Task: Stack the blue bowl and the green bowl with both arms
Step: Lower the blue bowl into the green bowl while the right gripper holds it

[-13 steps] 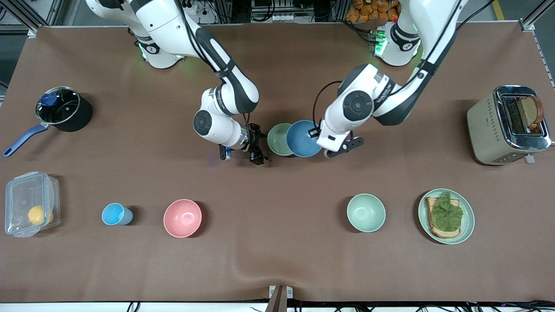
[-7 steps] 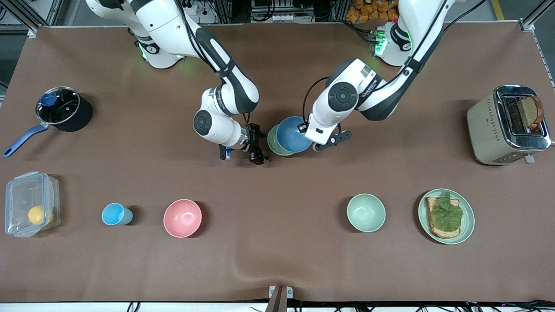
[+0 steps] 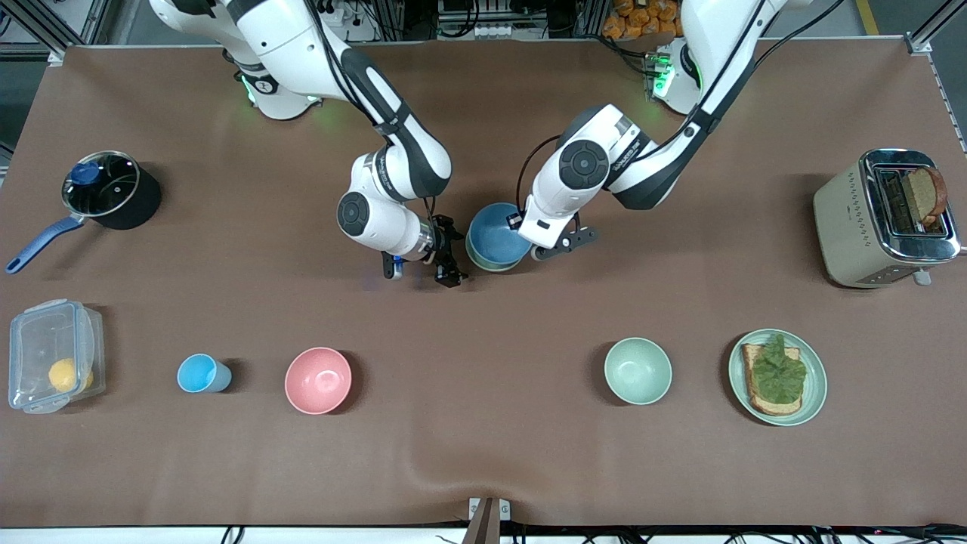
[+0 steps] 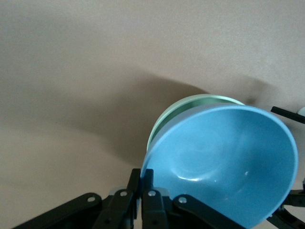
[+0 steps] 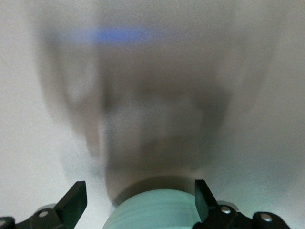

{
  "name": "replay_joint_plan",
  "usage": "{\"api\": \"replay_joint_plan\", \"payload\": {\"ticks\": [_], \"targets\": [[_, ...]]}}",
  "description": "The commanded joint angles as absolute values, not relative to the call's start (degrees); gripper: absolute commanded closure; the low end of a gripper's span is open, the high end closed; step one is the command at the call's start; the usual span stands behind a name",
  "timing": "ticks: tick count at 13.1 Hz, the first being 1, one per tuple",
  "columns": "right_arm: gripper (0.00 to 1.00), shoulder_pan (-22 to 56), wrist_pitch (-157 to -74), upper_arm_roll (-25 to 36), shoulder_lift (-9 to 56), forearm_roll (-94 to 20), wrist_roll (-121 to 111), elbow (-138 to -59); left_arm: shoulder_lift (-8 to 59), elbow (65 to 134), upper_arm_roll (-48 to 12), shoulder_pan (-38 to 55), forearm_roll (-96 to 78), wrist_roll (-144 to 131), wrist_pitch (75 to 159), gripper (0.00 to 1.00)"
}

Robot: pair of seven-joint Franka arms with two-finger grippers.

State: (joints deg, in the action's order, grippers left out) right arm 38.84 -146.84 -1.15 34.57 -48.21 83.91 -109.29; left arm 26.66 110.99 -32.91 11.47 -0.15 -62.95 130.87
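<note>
- Blue bowl held by its rim in the left gripper, fingers pinched tight on the wall, tilted over the green bowl near the middle of the tabletop, well in from every edge.
- Only a crescent of green rim showing under the blue in the front view; same overlap in the left wrist view, blue bowl in front, green bowl peeping out above it.
- Step in hand, by judgement: lowering the blue bowl into the green one; stack close but not yet seated.
- Hard to say from here whether the two bowls already touch; probably just apart or barely grazing.
- Right gripper just beside the green bowl, toward the right arm's end of the table, fingers spread wide and empty; waiting.
- Next move calls for: levelling the tilt, centring over the green rim, easing down, then letting go without dragging the stack.
- Brown cloth-like cover over the whole tabletop, slightly rippled near the edge closest to the front camera.
- Metal framing, cables and orange items along the tabletop's edge at the robots' bases.
</note>
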Motion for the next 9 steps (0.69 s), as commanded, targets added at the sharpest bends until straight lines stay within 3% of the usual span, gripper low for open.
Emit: {"api": "replay_joint_plan", "payload": {"ticks": [1,9], "targets": [[0.00,39.02,-147.04,-1.23,34.37,-49.48,83.94,-109.34,28.47,110.92,-32.87,12.30,1.58,-63.90,133.94,1.00],[0.00,39.02,-147.04,-1.23,34.28,-49.48,83.94,-109.34,30.93,110.66,-32.87,12.74,3.34,-63.98,135.53,1.00]]}}
